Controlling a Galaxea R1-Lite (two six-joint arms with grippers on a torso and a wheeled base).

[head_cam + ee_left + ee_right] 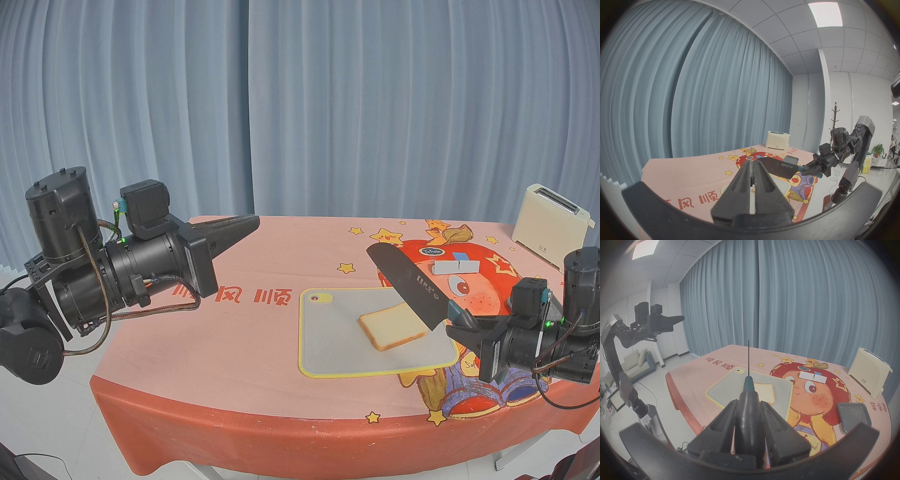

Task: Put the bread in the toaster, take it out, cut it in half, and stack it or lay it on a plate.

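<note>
My right gripper [459,320] clasps the knife [409,284] by its handle, blade above the bread [392,326] on the cutting board [331,340]; my left gripper [250,222] hovers pinched together, empty.

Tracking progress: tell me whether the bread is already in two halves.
No, the bread lies as one whole slice on the cutting board, with the knife in the right gripper over it.

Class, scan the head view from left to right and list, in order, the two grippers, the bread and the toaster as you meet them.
left gripper → bread → right gripper → toaster. The knife and cutting board were not asked for, so they are left out.
</note>
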